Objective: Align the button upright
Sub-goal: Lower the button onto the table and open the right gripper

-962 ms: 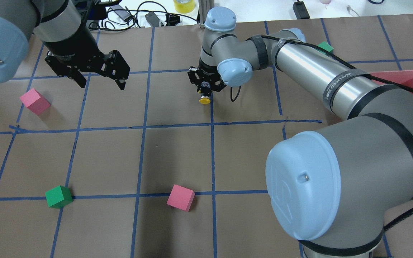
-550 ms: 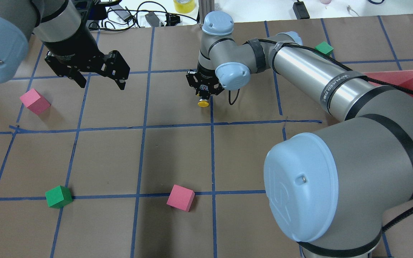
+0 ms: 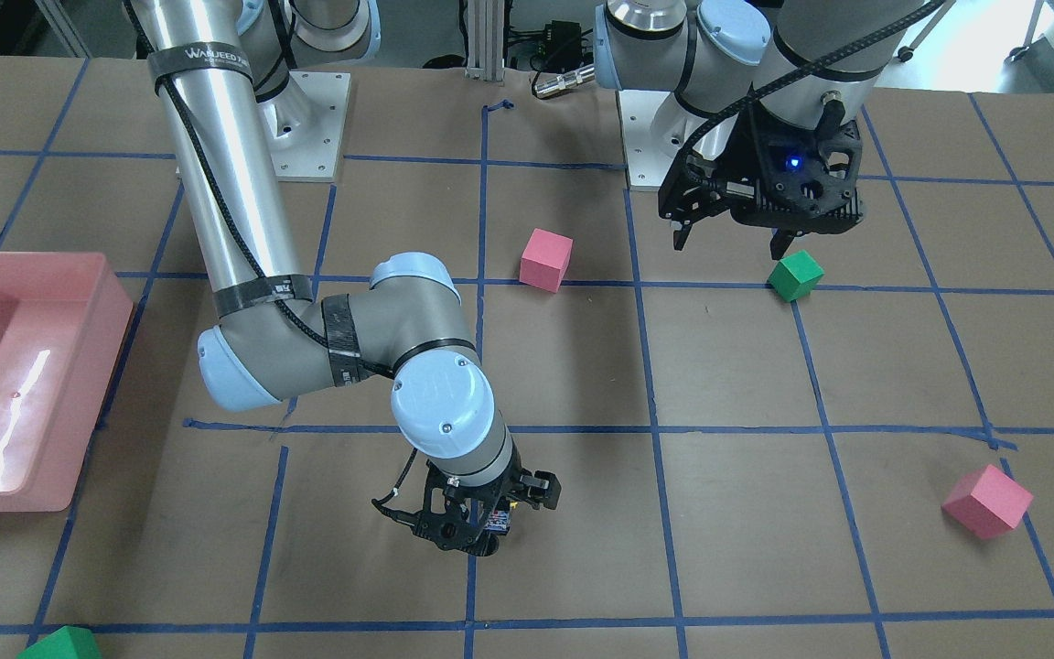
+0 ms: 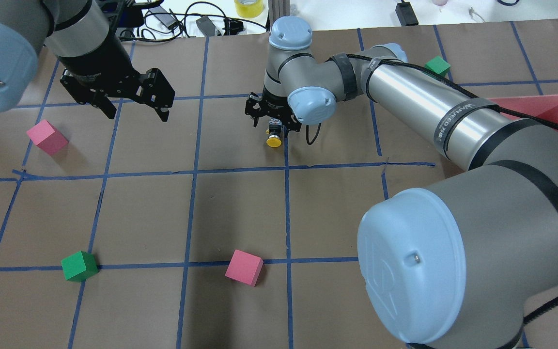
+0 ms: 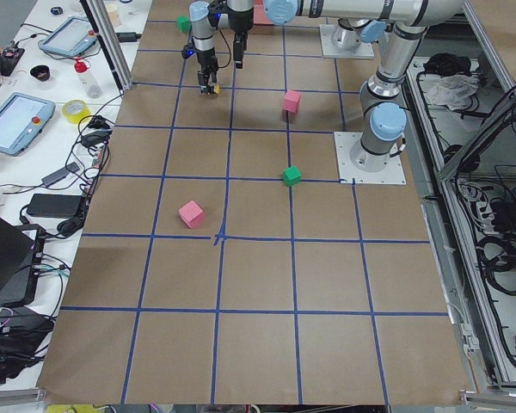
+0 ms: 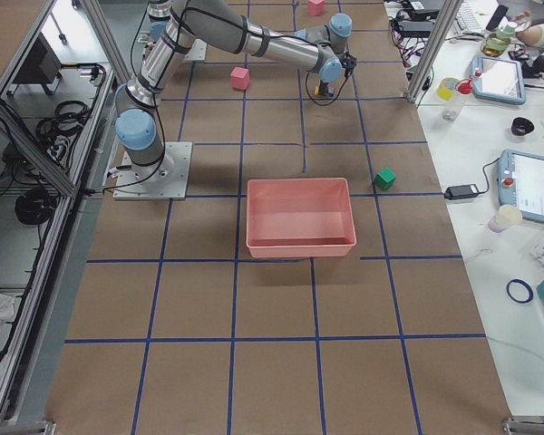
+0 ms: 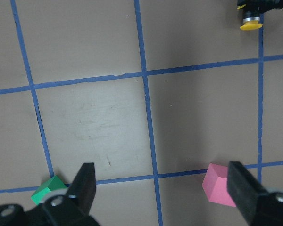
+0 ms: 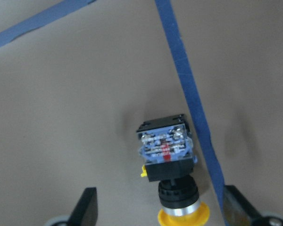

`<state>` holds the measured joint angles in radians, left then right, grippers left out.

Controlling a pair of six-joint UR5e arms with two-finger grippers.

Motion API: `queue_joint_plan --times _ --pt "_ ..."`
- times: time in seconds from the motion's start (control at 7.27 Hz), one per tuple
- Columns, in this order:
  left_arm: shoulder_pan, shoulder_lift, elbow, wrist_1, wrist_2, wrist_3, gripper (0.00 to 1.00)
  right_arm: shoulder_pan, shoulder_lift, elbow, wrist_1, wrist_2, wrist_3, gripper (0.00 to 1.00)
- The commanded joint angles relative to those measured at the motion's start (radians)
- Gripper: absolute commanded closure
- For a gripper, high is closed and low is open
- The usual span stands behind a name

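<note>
The button (image 4: 273, 139) lies on its side on the brown table beside a blue tape line, its yellow cap towards the robot and its contact block away. The right wrist view shows it (image 8: 167, 155) between the two spread fingers, touching neither. My right gripper (image 4: 273, 127) is open and low around it; the gripper also shows in the front-facing view (image 3: 481, 526). My left gripper (image 4: 138, 116) is open and empty, held above the table far to the left. In the left wrist view the button (image 7: 251, 23) sits at the top right.
Pink cubes (image 4: 47, 137) (image 4: 244, 267) and green cubes (image 4: 79, 266) (image 4: 438, 64) lie scattered on the table. A pink bin (image 4: 550, 109) stands at the right, behind my right arm. Cables and tape lie past the far edge.
My right gripper was shut on the button and has opened, shifting slightly left. The button now rests on the table. The left arm has not moved.
</note>
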<state>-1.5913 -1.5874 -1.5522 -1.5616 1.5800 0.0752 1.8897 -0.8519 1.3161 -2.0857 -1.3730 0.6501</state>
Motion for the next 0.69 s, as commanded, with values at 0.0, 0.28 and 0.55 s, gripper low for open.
queue_joint_plan --times 0.0,0.28,0.55 --pt "0.007 -0.002 -0.006 0.009 -0.002 0.000 0.00 0.002 -0.109 0.052 0.009 0.005 -0.080 0.00" --pt "0.008 -0.005 -0.009 0.011 -0.003 0.000 0.00 -0.015 -0.252 0.214 0.016 -0.030 -0.304 0.00" --pt "0.008 -0.048 -0.003 0.011 -0.023 -0.027 0.00 -0.101 -0.350 0.250 0.077 -0.074 -0.420 0.00"
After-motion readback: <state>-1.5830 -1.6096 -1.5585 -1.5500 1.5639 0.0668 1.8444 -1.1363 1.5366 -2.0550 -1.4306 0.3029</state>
